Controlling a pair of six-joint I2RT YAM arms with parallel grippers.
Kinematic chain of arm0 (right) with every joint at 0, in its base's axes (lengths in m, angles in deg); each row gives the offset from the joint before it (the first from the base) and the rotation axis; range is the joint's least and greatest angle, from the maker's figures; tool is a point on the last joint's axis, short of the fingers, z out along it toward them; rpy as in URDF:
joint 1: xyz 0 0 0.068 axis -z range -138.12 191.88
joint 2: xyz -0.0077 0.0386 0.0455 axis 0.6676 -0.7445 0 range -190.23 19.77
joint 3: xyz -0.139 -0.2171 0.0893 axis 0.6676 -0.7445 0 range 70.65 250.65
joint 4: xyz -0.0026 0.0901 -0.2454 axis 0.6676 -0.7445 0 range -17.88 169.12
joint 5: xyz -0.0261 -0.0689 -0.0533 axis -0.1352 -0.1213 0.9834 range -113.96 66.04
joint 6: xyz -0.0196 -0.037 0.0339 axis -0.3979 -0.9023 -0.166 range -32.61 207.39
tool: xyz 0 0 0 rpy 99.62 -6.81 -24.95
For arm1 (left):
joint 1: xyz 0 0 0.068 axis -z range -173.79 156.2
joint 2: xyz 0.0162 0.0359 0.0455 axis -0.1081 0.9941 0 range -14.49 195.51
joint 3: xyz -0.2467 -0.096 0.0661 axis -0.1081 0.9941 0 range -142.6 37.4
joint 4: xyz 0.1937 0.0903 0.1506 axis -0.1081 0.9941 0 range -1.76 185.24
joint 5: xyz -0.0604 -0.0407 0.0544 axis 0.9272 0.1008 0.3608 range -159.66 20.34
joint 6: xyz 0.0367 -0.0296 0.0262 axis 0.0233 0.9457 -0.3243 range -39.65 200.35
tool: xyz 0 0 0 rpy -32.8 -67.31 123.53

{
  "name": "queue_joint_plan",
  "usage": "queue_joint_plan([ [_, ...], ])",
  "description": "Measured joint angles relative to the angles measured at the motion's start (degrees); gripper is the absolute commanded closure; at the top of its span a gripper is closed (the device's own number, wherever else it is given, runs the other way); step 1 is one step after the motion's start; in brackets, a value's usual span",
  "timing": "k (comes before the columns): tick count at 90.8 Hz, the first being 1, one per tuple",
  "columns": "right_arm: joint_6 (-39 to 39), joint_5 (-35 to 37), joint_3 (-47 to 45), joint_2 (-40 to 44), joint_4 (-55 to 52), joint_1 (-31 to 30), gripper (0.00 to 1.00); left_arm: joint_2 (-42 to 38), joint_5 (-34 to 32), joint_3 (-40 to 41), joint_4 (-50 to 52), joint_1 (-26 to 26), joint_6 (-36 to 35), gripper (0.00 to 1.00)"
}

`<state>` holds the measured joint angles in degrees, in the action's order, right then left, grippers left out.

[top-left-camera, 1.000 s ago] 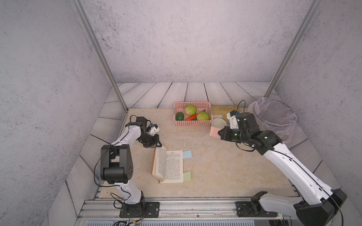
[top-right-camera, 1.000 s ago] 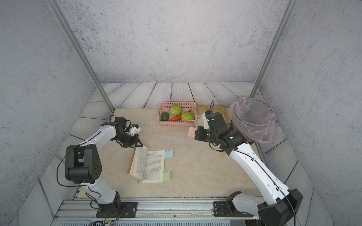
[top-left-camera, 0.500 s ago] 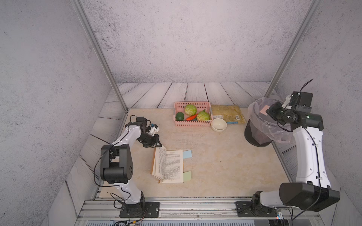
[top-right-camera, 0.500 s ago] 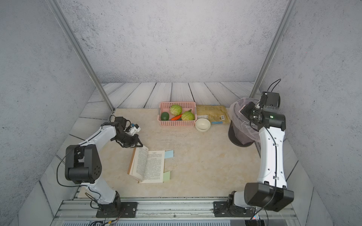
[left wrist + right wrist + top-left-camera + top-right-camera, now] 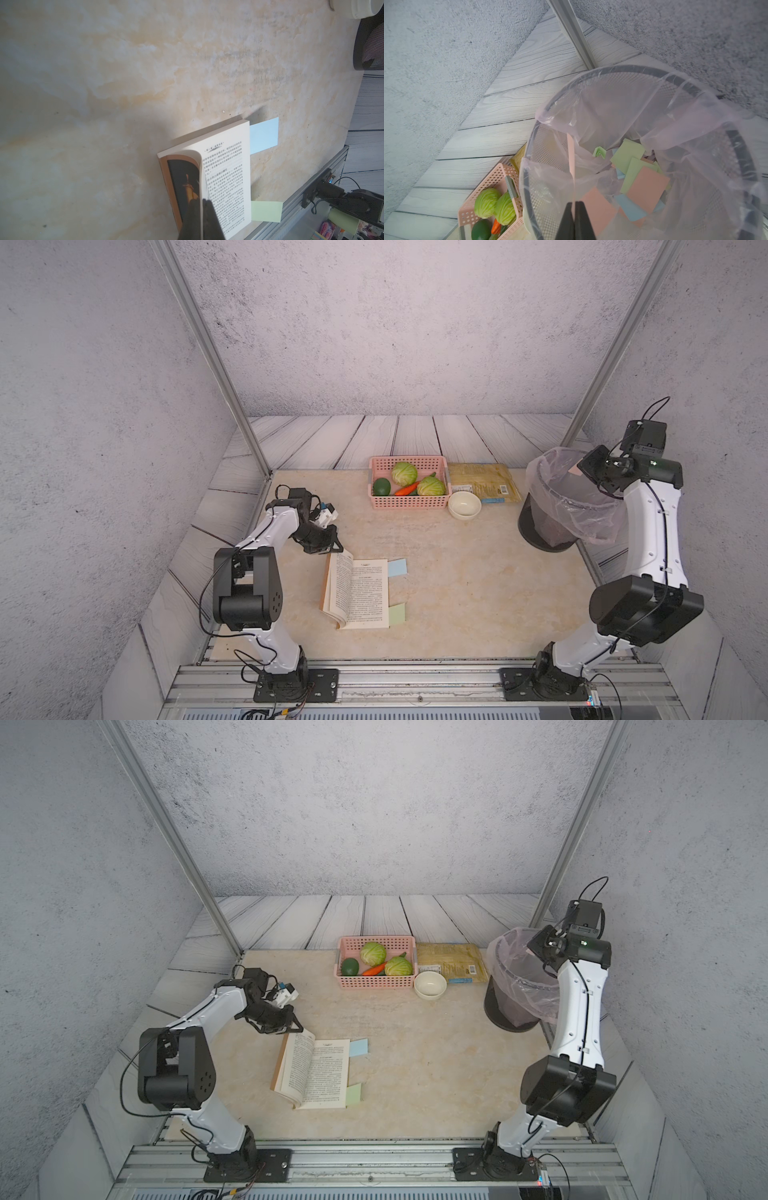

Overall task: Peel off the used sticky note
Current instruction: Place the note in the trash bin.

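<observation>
The right gripper pinches the pale pink paper sticky note edge-on above the black mesh waste bin with translucent pink liner, which stands at the right edge of the beige marbled counter. The left gripper pinches a curled leaf of the open paperback book, which lies left of the counter's centre.

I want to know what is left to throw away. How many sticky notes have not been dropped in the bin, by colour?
Blue note: 1, in the book
Green note: 1, in the book
Pink note: 1, in the right gripper over the bin
Total: 3
</observation>
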<state>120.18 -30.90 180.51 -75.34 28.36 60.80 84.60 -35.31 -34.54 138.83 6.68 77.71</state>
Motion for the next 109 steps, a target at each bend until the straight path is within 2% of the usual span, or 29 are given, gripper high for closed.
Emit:
queue_joint_plan([
  [7,-0.3,0.6,0.0,-1.0,-0.5,0.2,0.8,0.0,0.0,0.0,0.0,0.0,0.0,1.0],
  [16,-0.9,1.3,0.0,-1.9,-1.3,0.5,0.47,0.0,0.0,0.0,0.0,0.0,0.0,1.0],
  [24,-1.2,1.4,0.0,-2.0,-1.8,0.5,0.29,0.0,0.0,0.0,0.0,0.0,0.0,1.0],
  [30,-1.6,1.3,0.1,-2.0,-1.9,0.5,0.21,0.0,0.0,0.0,0.0,0.0,0.0,1.0],
  [58,-1.6,-1.9,1.6,0.7,-3.6,0.4,0.18,0.0,0.0,0.0,0.0,0.0,0.0,1.0],
  [71,-2.1,-5.2,0.5,6.3,-4.1,-0.8,0.18,0.0,0.0,0.0,0.0,0.0,0.0,1.0],
  [79,-2.7,-6.3,-4.2,11.7,-3.4,-3.8,0.18,0.0,0.0,0.0,0.0,0.0,0.0,1.0],
  [91,-2.9,-6.4,-16.8,20.4,-1.4,-15.5,0.18,0.0,0.0,0.0,0.0,0.0,-0.1,1.0],
  [109,1.1,-8.2,-38.1,25.7,4.7,-40.7,0.2,0.0,-0.1,0.0,0.0,0.0,-0.2,1.0],
])
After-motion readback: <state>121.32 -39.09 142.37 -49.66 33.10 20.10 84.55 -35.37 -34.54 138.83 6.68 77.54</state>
